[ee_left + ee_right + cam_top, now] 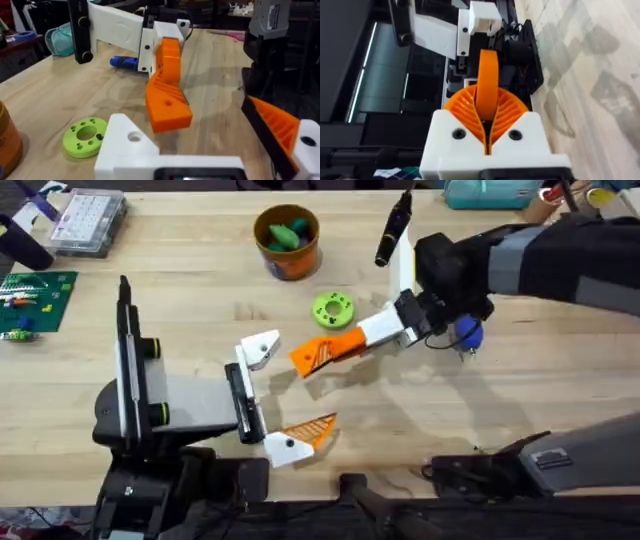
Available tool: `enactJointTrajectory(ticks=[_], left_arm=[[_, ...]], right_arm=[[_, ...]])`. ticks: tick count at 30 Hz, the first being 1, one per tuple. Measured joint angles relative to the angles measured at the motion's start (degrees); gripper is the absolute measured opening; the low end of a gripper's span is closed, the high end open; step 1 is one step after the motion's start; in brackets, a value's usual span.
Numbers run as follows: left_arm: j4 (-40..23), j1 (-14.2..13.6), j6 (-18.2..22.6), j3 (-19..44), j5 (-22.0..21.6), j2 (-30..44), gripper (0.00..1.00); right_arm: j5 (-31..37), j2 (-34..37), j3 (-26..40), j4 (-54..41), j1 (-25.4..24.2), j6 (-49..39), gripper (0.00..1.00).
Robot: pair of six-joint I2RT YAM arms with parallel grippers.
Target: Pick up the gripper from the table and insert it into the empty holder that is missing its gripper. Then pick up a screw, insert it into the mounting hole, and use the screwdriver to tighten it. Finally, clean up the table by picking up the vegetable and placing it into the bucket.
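A robotics lab workbench: wooden table [200, 300], screw organiser box [88, 220], green toy-brick baseplate [35, 298].

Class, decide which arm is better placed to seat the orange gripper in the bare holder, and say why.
Right: its pincer is shut on the gripper, hanging just beside the bare holder on the left arm, which only presents the mount.
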Motion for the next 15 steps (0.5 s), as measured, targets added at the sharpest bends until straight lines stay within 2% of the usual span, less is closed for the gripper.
enactJointTrajectory(ticks=[11, 15], left_arm=[[0.18, 0.0, -0.1, 0.0, -0.51, 0.02, 0.987], [0.68, 0.0, -2.97, 0.0, -2.97, 0.0, 0.987]], right_arm=[[0.0, 0.0, 0.0, 0.17, -0.43, -0.02, 0.022], [-0.02, 0.0, 0.0, 0.17, -0.43, -0.04, 0.022]])
